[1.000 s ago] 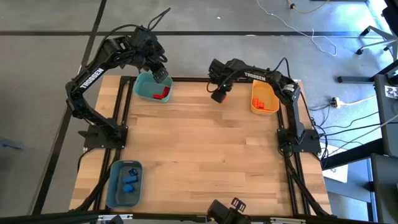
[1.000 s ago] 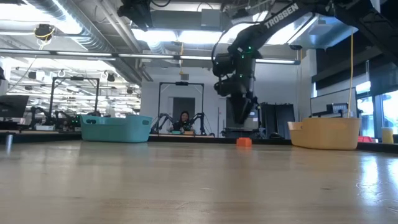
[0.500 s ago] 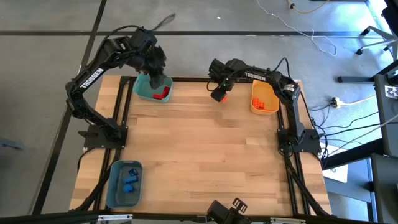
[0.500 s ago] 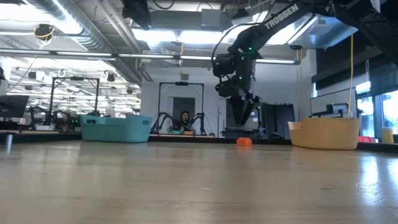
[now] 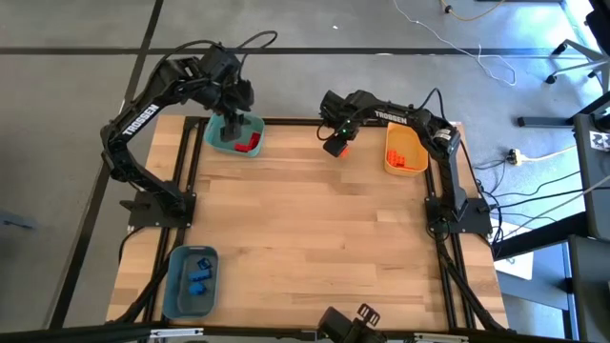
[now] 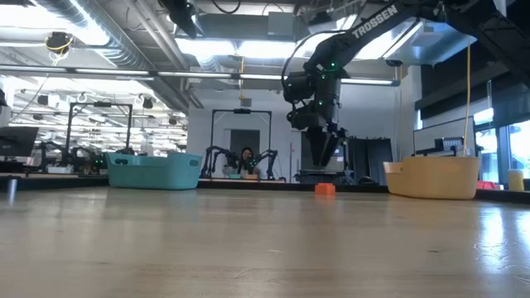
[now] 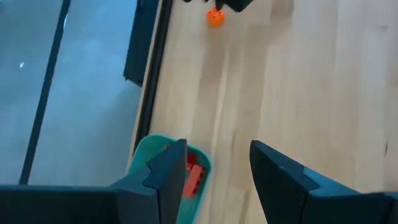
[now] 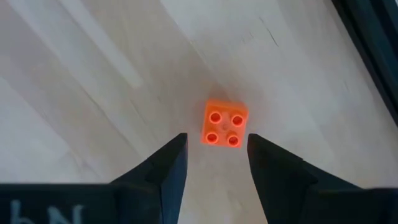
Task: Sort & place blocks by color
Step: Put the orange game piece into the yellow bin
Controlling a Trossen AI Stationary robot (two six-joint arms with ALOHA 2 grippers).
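A single orange block lies studs up on the table near its far edge, also visible in the low view. My right gripper hangs open just above it, fingers pointing down on either side of the block without touching it. It sits between the teal bin and the yellow-orange bin in the high view. My left gripper is open and empty above the teal bin, which holds red blocks. The yellow-orange bin holds orange blocks, and the grey-blue bin holds blue blocks.
The teal bin and the yellow-orange bin stand along the table's far edge, and the grey-blue bin sits at the near left corner. Bare wood spans the middle of the table. A person sits in the room far behind.
My right gripper has barely moved over the orange block. My left gripper has shifted slightly toward the table's near side above the teal bin, with its wrist turning. No block has moved.
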